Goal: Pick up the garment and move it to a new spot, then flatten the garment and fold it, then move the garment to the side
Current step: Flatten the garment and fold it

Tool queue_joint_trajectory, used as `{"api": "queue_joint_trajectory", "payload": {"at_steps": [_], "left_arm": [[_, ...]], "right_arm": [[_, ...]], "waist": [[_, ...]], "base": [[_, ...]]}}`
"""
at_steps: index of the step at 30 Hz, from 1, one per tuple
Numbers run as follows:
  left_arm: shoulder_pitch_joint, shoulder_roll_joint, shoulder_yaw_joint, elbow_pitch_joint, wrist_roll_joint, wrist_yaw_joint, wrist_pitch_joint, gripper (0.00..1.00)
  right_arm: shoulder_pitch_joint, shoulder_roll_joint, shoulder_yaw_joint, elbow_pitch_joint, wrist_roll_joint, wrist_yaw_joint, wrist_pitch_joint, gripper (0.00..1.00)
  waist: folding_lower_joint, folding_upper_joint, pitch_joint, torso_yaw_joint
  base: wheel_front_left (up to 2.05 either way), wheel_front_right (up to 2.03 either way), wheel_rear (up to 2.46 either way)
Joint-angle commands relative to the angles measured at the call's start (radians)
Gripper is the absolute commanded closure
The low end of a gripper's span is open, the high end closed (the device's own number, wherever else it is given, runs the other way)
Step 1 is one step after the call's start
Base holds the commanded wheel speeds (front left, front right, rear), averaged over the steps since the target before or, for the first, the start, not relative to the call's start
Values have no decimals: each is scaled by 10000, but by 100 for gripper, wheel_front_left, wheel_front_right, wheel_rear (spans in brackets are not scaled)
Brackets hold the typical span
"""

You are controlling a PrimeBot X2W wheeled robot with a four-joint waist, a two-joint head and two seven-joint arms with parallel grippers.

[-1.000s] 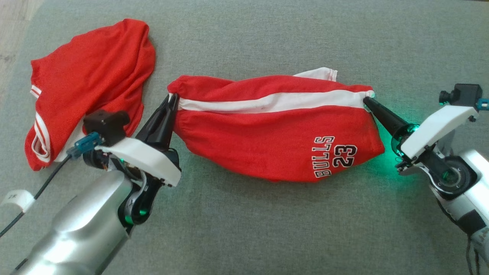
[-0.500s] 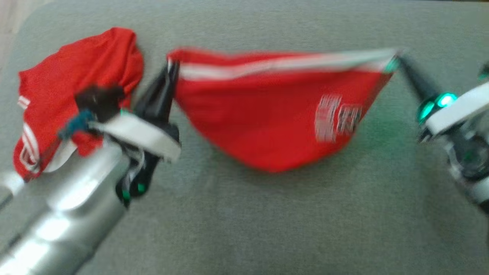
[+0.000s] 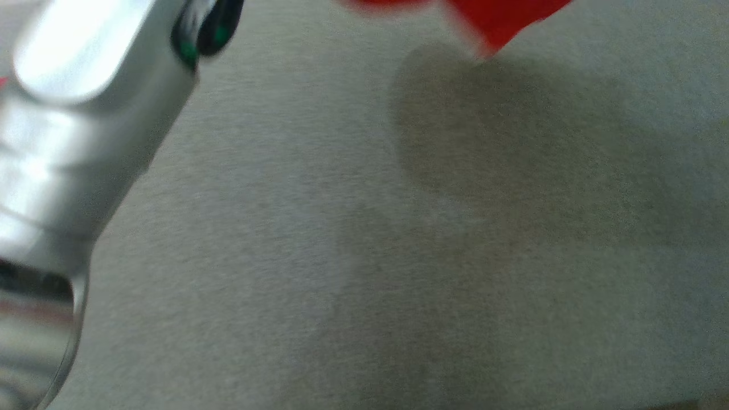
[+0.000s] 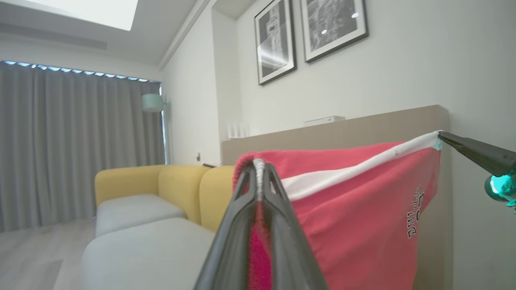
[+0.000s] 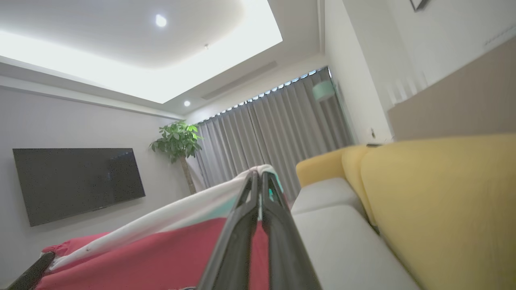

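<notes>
The garment [image 4: 363, 217] is a red pair of shorts with a white side stripe and black-and-white lettering. It hangs stretched in the air between my two grippers. In the left wrist view my left gripper [image 4: 259, 163] is shut on one corner of the garment. At that view's right edge my right gripper [image 4: 441, 135] pinches the far corner. In the right wrist view the right gripper [image 5: 260, 174] is shut on the white band, and the garment [image 5: 161, 257] runs down to the left gripper [image 5: 50, 254]. The garment's lowest tip [image 3: 501, 20] hangs at the head view's top edge, blurred.
The grey padded surface [image 3: 398, 256] lies below with the garment's shadow on it. My silver left forearm [image 3: 74, 114] crosses the head view's left side. A yellow sofa [image 4: 161, 181] [image 5: 443, 201], a wall TV [image 5: 76, 181], a plant [image 5: 177, 141] and framed pictures [image 4: 310, 32] surround the area.
Both grippers have lifted the garment off the grey surface, pulled taut between them. The head view has shifted and blurred, so only the garment's lowest tip remains at its top edge.
</notes>
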State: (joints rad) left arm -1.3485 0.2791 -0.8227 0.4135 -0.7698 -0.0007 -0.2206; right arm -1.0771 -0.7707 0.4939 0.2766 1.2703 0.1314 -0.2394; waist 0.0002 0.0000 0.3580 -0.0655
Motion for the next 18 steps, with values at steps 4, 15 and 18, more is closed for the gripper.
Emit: {"api": "queue_joint_trajectory", "payload": {"at_steps": [4, 15, 18], "left_arm": [[-854, -193, 578, 530, 274, -301, -308, 100], [3969, 35, 1113, -399, 1222, -653, -408, 100], [6015, 97, 1441, -1011, 1456, -604, -409, 100]], "right_arm": [[-443, -380, -156, -434, -443, -7, -192, 100], [3803, -649, -219, -2375, -211, -7, -221, 100], [5426, -461, -573, -2806, -297, -7, -221, 100]], "waist": [[-2, 0, 562, -809], [-2, 0, 353, -850], [-2, 0, 51, -857]], "base": [[0, 0, 0], [0, 0, 0], [0, 0, 0]]}}
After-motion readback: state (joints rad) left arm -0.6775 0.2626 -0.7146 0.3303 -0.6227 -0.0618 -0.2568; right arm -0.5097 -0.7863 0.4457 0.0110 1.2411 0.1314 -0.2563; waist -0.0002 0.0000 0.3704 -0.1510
